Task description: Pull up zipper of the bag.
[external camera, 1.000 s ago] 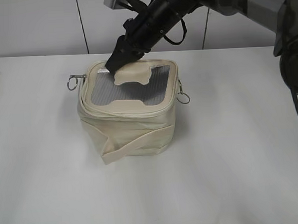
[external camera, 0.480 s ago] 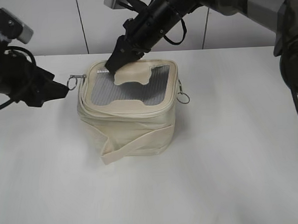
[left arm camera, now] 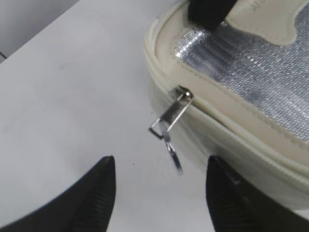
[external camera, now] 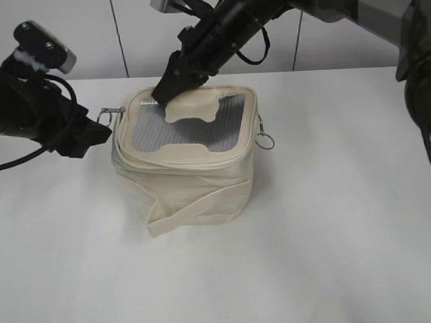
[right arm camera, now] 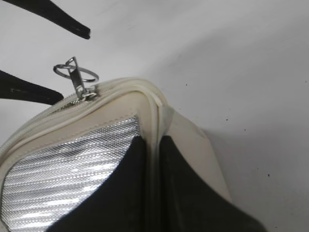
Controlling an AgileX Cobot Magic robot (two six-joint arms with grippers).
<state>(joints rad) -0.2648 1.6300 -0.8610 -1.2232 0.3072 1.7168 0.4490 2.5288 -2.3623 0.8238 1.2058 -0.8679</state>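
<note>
The cream bag stands at the table's middle, its grey mesh lid window facing up. The zipper track runs round the lid edge. One silver ring pull hangs at the bag's left corner; it also shows in the left wrist view and the right wrist view. A second ring pull hangs at the right. My left gripper is open, just short of the left pull, not touching it. My right gripper is shut on the lid's rear edge.
The white table spreads around the bag. A cream strap wraps the bag's front. A white wall stands behind the table. The right arm reaches in from the upper right.
My left arm has come into view from the left and moved right, up to the left ring pull. The right gripper and the bag have stayed in place.
</note>
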